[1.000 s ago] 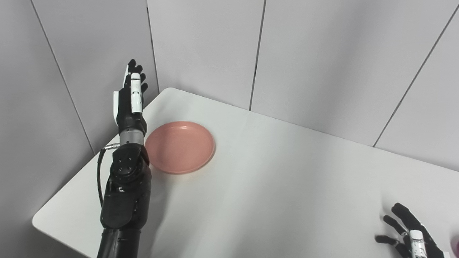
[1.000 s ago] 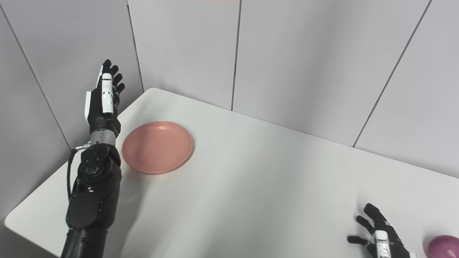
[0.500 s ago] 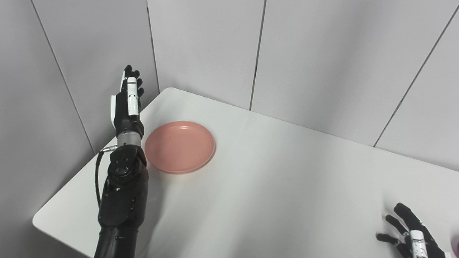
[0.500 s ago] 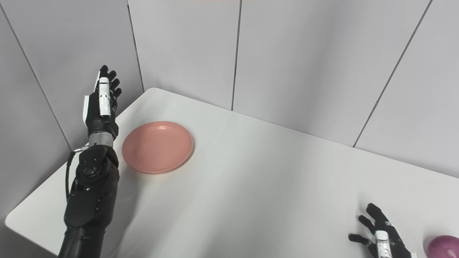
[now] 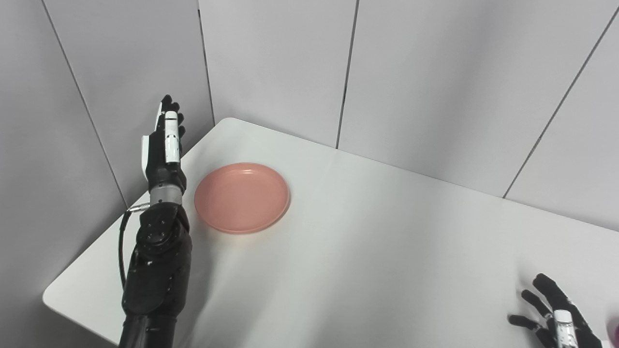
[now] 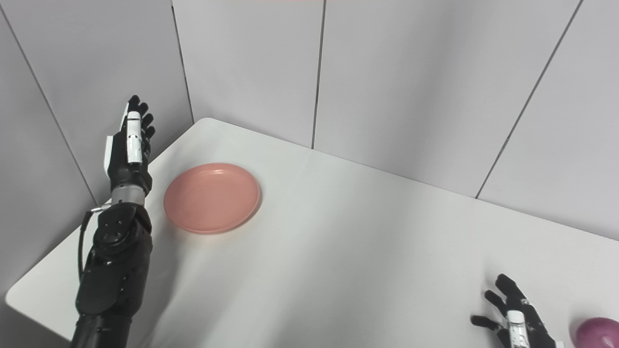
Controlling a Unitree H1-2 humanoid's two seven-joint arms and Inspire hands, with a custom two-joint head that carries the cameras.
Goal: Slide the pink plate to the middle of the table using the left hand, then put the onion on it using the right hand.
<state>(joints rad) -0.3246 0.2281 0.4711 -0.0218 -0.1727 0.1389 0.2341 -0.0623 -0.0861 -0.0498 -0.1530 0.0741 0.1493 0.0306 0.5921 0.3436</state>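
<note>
The table (image 5: 387, 251) looks smooth and matt white. The plate (image 5: 242, 197) is smooth pink with soft shine. The onion (image 6: 598, 332) skin is glossy purple.

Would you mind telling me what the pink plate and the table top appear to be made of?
The pink plate looks like matte plastic or melamine: uniform colour, only a soft highlight on its far rim; glazed ceramic cannot be ruled out. The table looks like smooth white laminate or painted board, with an even, faintly satin sheen and rounded corners.

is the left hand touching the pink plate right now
No, the left hand is raised with its fingers open beside the pink plate, with a clear gap of white table showing between them.
</note>
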